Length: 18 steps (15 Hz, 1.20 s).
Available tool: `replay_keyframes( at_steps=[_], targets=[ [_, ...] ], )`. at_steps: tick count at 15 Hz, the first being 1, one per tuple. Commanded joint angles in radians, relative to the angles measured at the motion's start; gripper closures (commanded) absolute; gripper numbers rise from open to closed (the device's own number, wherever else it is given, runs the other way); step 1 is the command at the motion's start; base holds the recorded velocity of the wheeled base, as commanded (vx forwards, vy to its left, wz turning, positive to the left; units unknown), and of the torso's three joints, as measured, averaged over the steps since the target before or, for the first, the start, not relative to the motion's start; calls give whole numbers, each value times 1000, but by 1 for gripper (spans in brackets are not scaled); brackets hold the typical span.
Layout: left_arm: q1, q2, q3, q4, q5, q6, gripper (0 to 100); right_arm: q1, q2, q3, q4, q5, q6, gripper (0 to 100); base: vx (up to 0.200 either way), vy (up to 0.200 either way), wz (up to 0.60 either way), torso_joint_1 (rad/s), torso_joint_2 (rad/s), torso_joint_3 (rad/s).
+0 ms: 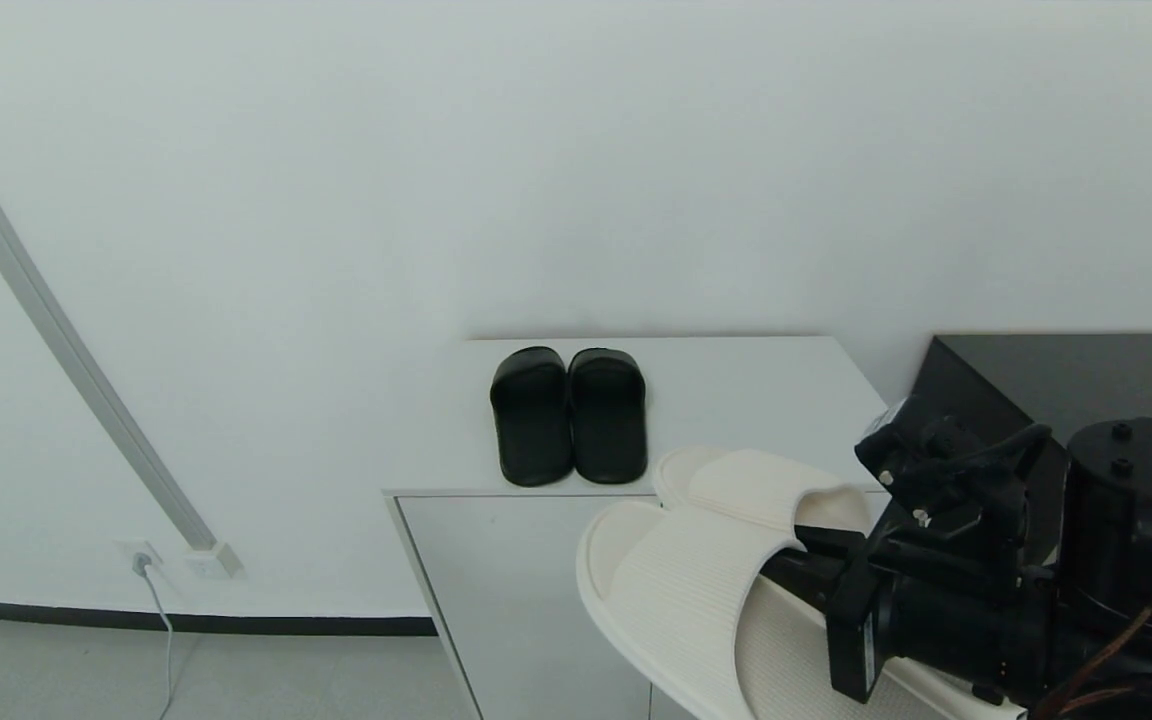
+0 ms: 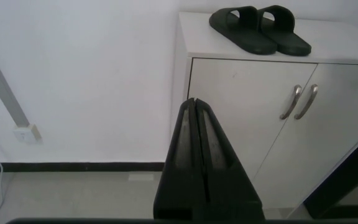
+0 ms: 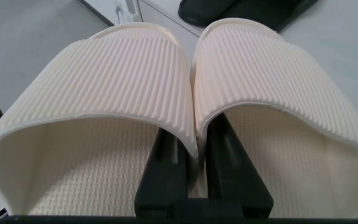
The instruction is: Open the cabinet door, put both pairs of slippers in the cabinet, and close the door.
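- Cream ribbed slippers [image 1: 696, 580] are held at lower right, adjoining walls pinched by the jaws of the right gripper [image 3: 194, 155].
- Black rubber slides [image 1: 569, 415] are seen at centre, side by side atop the white cabinet [image 1: 736, 380].
- The cabinet's twin doors [image 2: 247, 106] are shown closed; the left gripper [image 2: 195, 112] is pressed together, empty.
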Motion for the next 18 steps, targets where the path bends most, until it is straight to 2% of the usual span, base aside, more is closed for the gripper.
replay_keyframes(
  at_steps=[1, 6, 14, 15, 18],
  targets=[
    [0, 1, 0, 0, 1, 0, 100, 1, 8, 4, -2, 1, 0, 100, 0, 0, 0, 0, 0, 0],
    [0, 1, 0, 0, 1, -1, 100, 1, 8, 5, -2, 2, 1, 100, 0, 0, 0, -52, 118, 66],
    [2, 1, 0, 0, -2, 0, 100, 3, -5, 25, -3, 2, 0, 100, 0, 0, 0, -211, 501, 282],
    [0, 1, 0, 0, -2, 0, 0, 4, -3, 28, -3, 2, 0, 100, 0, 0, 0, -222, 540, 305],
    [0, 1, 0, 0, -1, -1, 0, 6, 2, 31, -3, 2, 0, 100, 0, 0, 0, -204, 526, 310]
  ],
)
